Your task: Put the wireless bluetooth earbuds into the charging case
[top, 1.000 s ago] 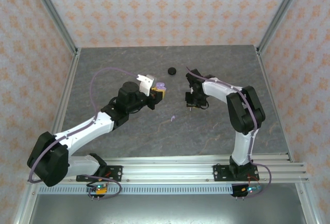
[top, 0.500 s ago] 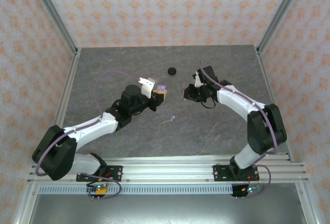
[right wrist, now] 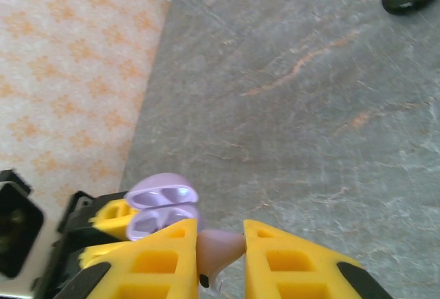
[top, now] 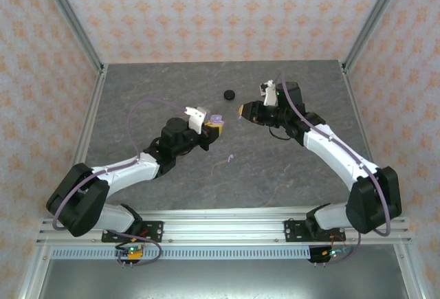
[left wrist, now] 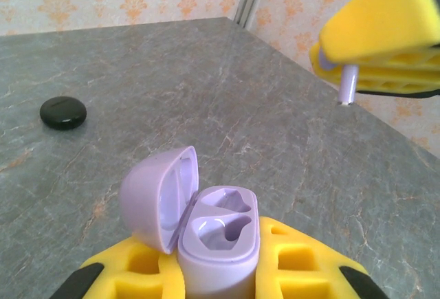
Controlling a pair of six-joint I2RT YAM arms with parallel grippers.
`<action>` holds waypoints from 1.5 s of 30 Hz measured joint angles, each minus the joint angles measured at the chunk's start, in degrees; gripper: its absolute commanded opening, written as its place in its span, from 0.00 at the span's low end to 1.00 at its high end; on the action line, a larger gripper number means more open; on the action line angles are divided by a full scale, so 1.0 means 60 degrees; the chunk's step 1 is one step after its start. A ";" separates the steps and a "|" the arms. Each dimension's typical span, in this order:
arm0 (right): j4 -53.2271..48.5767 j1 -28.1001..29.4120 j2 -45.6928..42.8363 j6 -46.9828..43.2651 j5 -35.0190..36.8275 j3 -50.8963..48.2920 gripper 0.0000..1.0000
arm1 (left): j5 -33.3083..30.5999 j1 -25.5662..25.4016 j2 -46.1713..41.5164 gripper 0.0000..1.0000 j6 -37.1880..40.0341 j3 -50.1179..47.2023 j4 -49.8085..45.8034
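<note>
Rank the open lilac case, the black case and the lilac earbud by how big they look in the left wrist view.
1. The open lilac case: largest, but closest to the camera.
2. The black case: farther off, so its true size against the lilac one is unsure.
3. The lilac earbud: smallest, just its stem visible.

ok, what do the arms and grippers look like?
They match: the left arm and right arm have white links, black joints and a lilac cable looping alongside. The left gripper and right gripper have yellow fingers with square cut-outs.
</note>
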 measured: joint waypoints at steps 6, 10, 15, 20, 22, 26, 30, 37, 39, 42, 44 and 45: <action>0.0080 0.0535 -0.0164 0.0025 0.0025 0.0066 0.19 | 0.0076 -0.0127 0.0000 0.08 0.0193 -0.0007 0.0372; -0.0058 0.0852 -0.0160 0.0018 0.0084 0.0295 0.19 | 0.0149 -0.0186 0.0000 0.08 0.0255 -0.0007 0.0448; -0.0058 0.1016 -0.0160 0.0018 0.0157 0.0550 0.19 | 0.0273 -0.0186 0.0000 0.08 0.0259 -0.0007 0.0452; -0.0058 0.1104 -0.0142 0.0025 0.0401 0.0561 0.19 | 0.0291 -0.0186 0.0000 0.08 0.0255 -0.0007 0.0459; -0.0058 0.1155 -0.0124 0.0025 0.0525 0.0561 0.19 | 0.0291 -0.0186 0.0000 0.08 0.0251 -0.0007 0.0466; -0.0055 0.1246 -0.0091 0.0033 0.0761 0.0561 0.19 | 0.0310 -0.0266 0.0000 0.08 0.0248 -0.0004 0.0525; -0.0040 0.1326 -0.0062 0.0069 0.0947 0.0561 0.19 | 0.0339 -0.0339 0.0000 0.08 0.0237 -0.0004 0.0630; 0.0022 0.1388 0.0018 0.0102 0.1162 0.0561 0.19 | 0.0357 -0.0353 0.0000 0.08 0.0135 0.0015 0.0732; 0.0022 0.1388 0.0022 0.0102 0.1191 0.0561 0.19 | 0.0357 -0.0353 0.0000 0.08 0.0095 0.0022 0.0729; 0.0022 0.1406 0.0033 0.0102 0.1231 0.0561 0.19 | 0.0357 -0.0353 0.0000 0.08 -0.0007 0.0033 0.0729; 0.0022 0.1424 0.0055 0.0102 0.1264 0.0561 0.19 | 0.0357 -0.0353 0.0000 0.08 -0.0084 0.0051 0.0725; 0.0025 0.1424 0.0076 0.0102 0.1268 0.0561 0.19 | 0.0357 -0.0353 0.0004 0.08 -0.0117 0.0076 0.0725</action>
